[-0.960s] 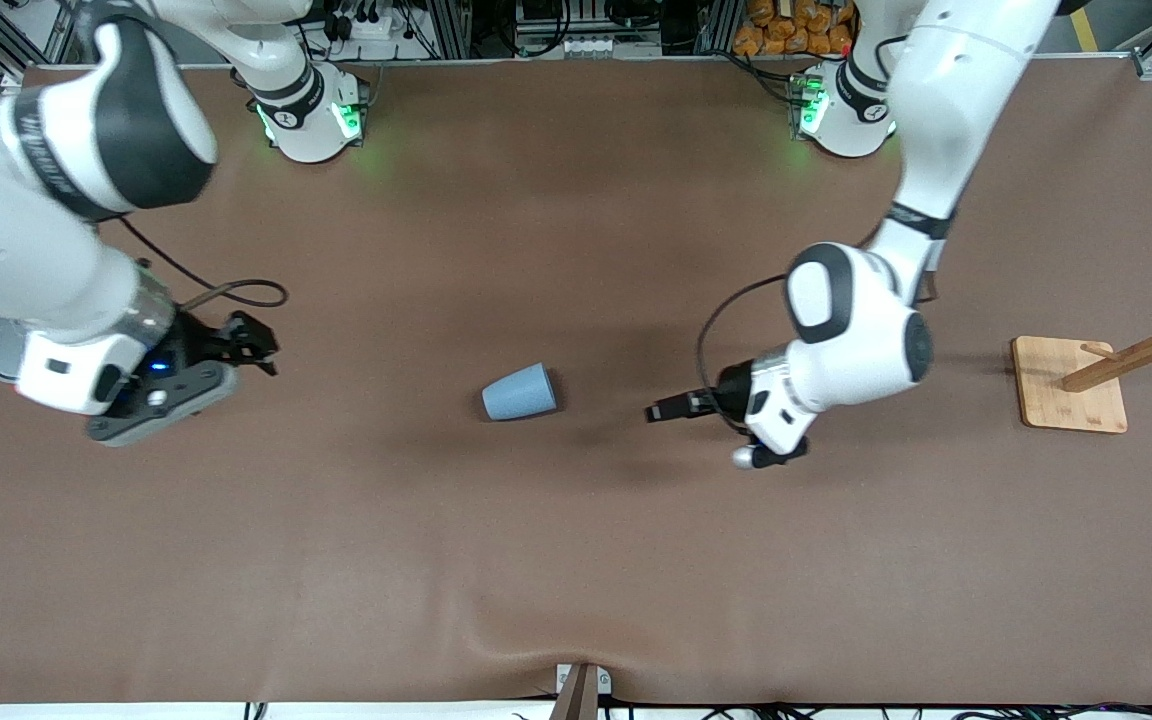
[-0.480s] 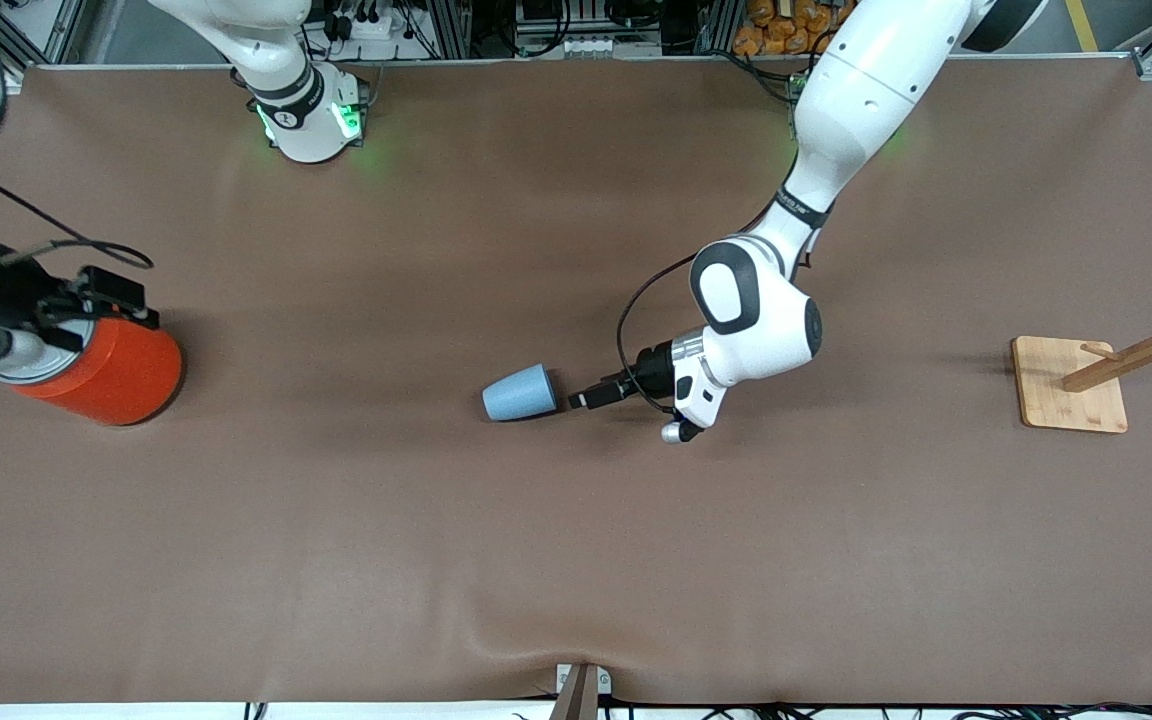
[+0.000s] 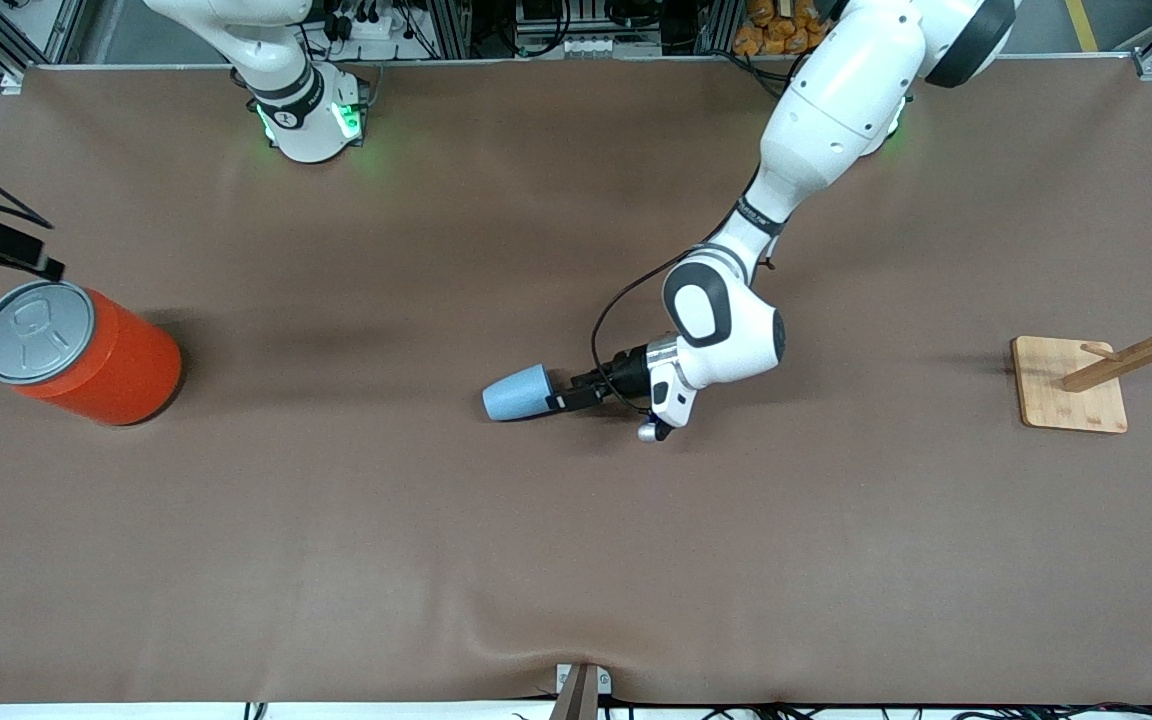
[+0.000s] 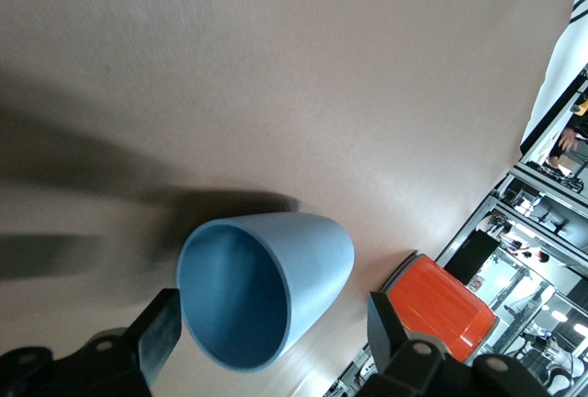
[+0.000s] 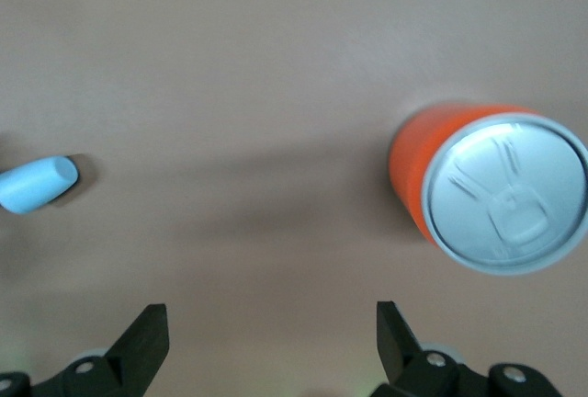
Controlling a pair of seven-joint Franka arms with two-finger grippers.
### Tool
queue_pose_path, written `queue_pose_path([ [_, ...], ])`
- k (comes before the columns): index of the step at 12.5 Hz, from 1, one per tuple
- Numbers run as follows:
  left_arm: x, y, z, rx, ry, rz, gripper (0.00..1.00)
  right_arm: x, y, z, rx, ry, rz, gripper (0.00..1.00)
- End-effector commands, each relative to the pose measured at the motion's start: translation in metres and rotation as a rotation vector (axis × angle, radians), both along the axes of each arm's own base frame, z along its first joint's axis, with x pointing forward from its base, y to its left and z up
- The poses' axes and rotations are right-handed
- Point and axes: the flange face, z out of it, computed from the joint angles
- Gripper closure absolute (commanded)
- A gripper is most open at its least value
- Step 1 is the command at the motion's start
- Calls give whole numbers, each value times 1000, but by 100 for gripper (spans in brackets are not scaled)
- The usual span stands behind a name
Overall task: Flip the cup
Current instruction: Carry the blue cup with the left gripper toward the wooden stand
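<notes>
Cup (image 3: 518, 392) is lying on its side mid-table, well apart from the orange can (image 3: 81, 355), which stands toward the right arm's end, with the mouth turned toward the left arm's end. Going across the front view: the right gripper (image 5: 266, 346) is moving up and away from the can, fingers spread, nothing held; that arm is withdrawing. The left gripper (image 3: 566, 398) is set low at the cup's mouth, jaws apart, with the rim seen between the fingers (image 4: 154, 346) in the left wrist view.

Step judged in hand: final approach for the grasp. Next move calls for closing on the rim or wall, then lifting and rotating until the cup is stood up.

Versus half a second ago: the gap to the cup has been closed by the left gripper; the can has been cleared by the right gripper. Cup itself unmoved.
</notes>
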Motion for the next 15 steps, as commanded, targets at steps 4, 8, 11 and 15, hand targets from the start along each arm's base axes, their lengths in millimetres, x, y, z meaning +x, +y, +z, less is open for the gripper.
queue_pose_path([
  [4,8,-17,-12,-39,1,31,44,-20,36,32,-105,-45,28,0],
  [8,13,-22,-6,-52,-3,37,100,-17,78,38,-146,-56,110,0],
  [11,51,0,46,-62,-44,86,100,-17,59,36,-126,-60,133,0],
  [15,122,99,147,89,-120,28,100,-18,53,37,-101,-51,63,0],
])
